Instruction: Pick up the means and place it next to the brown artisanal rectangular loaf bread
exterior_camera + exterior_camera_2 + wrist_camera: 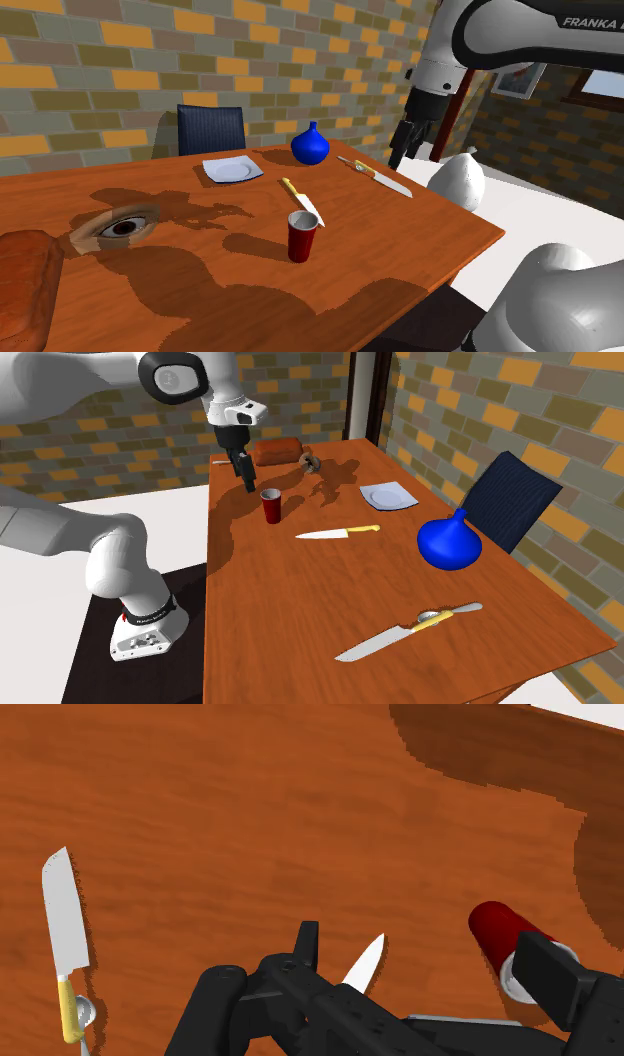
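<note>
My gripper (399, 152) (246, 480) hangs open high above the wooden table (420, 240), holding nothing. In the wrist view its fingers (306, 944) stand apart around the gripper (430, 962), with the tip of a yellow-handled knife (364, 964) (302, 201) (337, 533) on the table far below. A second, longer knife (64, 929) (376, 176) (405, 631) lies near the table's edge with a small round metal piece at its handle. The brown loaf (25, 290) (277, 451) rests at the table's far end from the gripper.
A red cup (302, 238) (270, 507) (497, 930) stands beside the middle knife. A blue vase (310, 146) (449, 542), a white plate (232, 169) (389, 497) and a dark blue chair (211, 128) are at the wall side. An eye-shaped object (120, 226) lies near the loaf.
</note>
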Controlling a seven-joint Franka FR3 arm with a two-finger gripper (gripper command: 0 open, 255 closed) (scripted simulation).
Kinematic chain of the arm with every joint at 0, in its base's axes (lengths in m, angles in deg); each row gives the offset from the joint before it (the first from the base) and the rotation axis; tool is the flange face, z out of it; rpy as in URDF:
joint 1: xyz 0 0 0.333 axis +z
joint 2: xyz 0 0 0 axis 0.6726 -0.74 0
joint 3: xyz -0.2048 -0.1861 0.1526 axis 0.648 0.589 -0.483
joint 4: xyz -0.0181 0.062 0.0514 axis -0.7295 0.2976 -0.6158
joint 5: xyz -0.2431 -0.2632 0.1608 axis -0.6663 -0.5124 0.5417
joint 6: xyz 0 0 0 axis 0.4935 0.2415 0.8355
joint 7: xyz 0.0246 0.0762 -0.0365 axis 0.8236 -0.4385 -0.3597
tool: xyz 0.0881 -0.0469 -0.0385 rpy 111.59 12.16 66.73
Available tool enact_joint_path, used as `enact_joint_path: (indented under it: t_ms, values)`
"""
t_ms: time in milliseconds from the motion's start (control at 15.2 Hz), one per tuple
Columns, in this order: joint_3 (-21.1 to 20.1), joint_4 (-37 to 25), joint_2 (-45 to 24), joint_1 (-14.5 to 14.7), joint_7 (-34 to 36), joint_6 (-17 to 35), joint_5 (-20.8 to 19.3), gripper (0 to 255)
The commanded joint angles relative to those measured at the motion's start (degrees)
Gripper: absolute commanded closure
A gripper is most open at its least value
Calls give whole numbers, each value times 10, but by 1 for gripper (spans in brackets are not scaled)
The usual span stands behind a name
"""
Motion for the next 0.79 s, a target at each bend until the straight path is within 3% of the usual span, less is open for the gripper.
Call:
enact_joint_path:
  t_ms: [0,726]
  values:
    - [0,0,0,0,0,0,0,0]
    - [4,-40,-212,4,-34,169,-3,0]
